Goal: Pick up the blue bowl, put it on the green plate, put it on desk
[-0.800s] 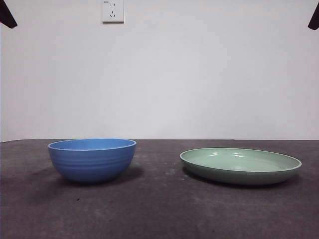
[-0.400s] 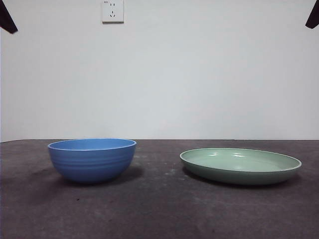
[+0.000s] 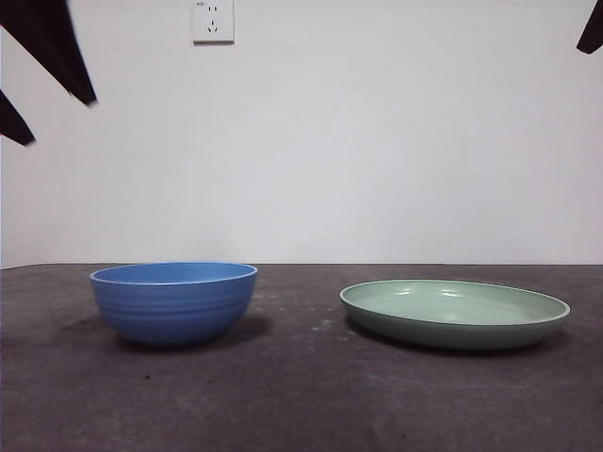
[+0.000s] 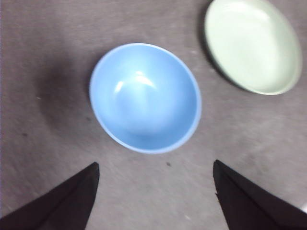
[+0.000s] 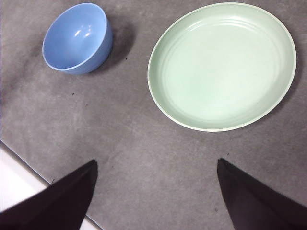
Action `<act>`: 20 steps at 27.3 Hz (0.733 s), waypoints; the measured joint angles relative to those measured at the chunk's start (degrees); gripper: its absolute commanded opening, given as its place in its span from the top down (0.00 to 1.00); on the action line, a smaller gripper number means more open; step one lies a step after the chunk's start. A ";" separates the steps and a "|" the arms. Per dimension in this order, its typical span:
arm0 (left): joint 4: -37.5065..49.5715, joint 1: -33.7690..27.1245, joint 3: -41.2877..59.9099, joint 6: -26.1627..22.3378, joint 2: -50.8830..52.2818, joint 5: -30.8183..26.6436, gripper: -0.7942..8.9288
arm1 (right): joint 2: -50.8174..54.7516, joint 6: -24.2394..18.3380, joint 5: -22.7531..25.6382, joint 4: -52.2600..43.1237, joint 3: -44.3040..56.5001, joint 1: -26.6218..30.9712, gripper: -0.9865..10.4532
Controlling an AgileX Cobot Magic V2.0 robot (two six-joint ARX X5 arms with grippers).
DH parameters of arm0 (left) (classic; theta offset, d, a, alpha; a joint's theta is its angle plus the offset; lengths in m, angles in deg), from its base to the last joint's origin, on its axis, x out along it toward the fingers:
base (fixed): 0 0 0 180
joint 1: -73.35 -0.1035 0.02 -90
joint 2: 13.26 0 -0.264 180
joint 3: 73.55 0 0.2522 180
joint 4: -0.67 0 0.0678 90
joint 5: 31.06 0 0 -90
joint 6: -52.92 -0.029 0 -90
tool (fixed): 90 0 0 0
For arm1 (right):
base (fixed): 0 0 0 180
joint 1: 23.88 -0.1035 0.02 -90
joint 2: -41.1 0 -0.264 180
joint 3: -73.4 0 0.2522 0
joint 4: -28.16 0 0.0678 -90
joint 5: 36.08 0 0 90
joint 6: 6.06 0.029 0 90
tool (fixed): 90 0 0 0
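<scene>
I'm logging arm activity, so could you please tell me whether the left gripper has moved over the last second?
Yes. In the front view the left gripper has come down and inward toward the wall socket, open high up and to the left of the blue bowl.

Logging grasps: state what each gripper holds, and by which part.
Nothing is held. The left gripper hangs open high up and to the left of the blue bowl; the right gripper is open too.

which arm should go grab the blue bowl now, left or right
Left, probably. The left gripper hangs open high up and to the left of the blue bowl. The right gripper sits open nearer the green plate, with the bowl off to the far side.
</scene>
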 measured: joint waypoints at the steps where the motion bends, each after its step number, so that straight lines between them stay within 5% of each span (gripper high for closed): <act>1: 0.26 0.46 -0.63 0.02 -1.53 -0.96 0.52 | 0.00 0.00 0.00 0.00 0.00 0.00 0.56; 20: 12.22 3.39 -5.03 1.03 -30.27 -15.08 0.55 | 0.00 0.00 0.00 -0.15 0.00 0.00 0.56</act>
